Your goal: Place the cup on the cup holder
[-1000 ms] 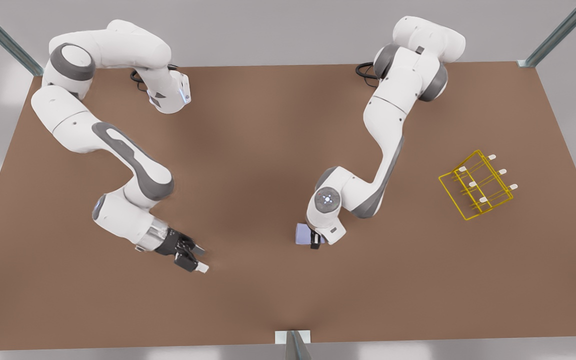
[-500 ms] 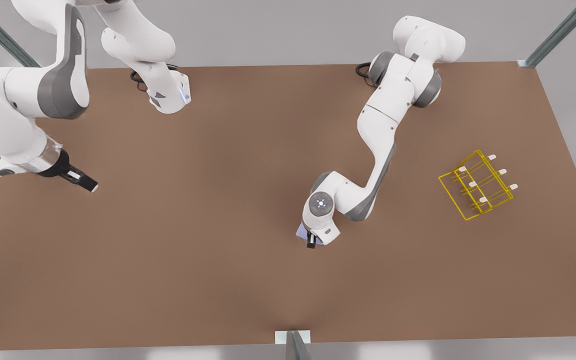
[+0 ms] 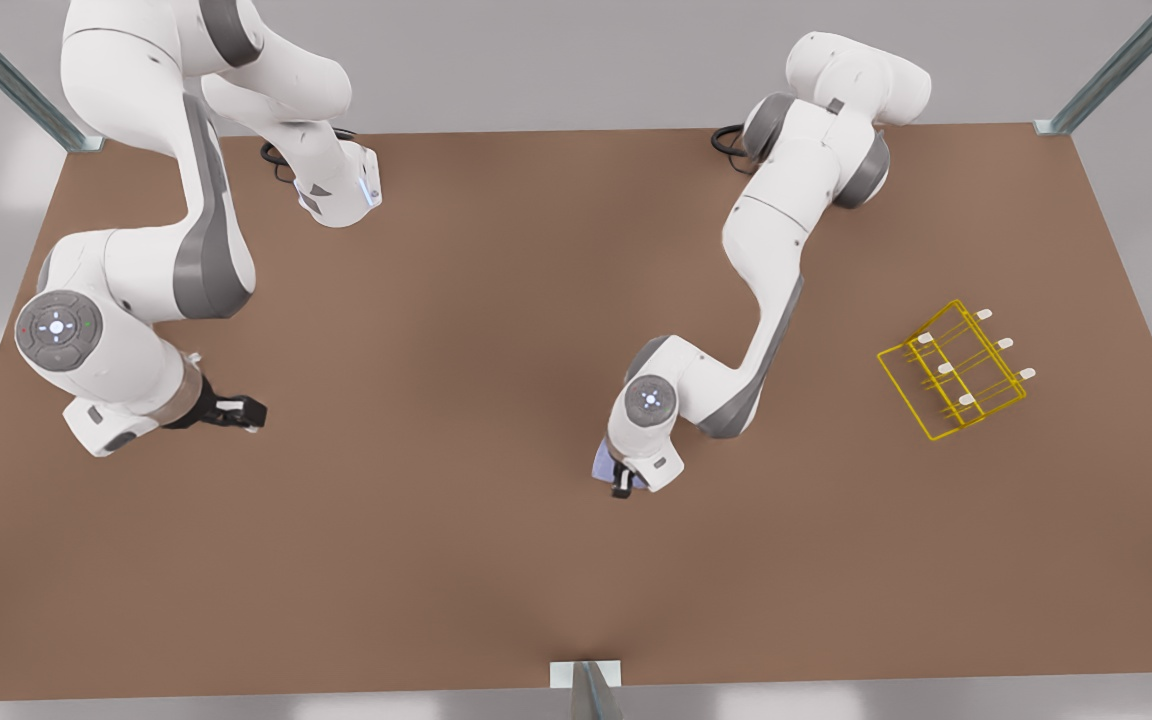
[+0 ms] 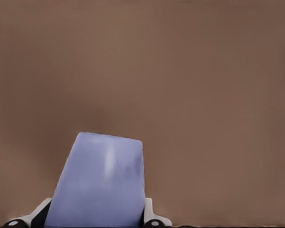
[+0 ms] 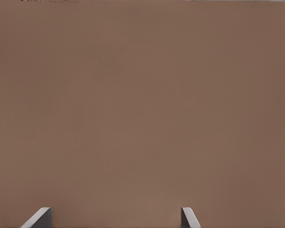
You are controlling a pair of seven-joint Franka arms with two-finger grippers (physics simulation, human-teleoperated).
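Two arms work over the brown table [image 3: 456,560]. Near the middle of it, the left gripper [image 3: 624,486] points down and is clamped around the pale blue cup [image 4: 100,183], a finger [image 4: 151,216] pressed to each side. Over by the front view's left edge, the right gripper [image 3: 236,411] waits with its fingers [image 5: 189,217] spread wide apart, holding nothing. Farther off, toward the front view's right, the yellow wire cup holder [image 3: 951,370] stands well apart from the cup.
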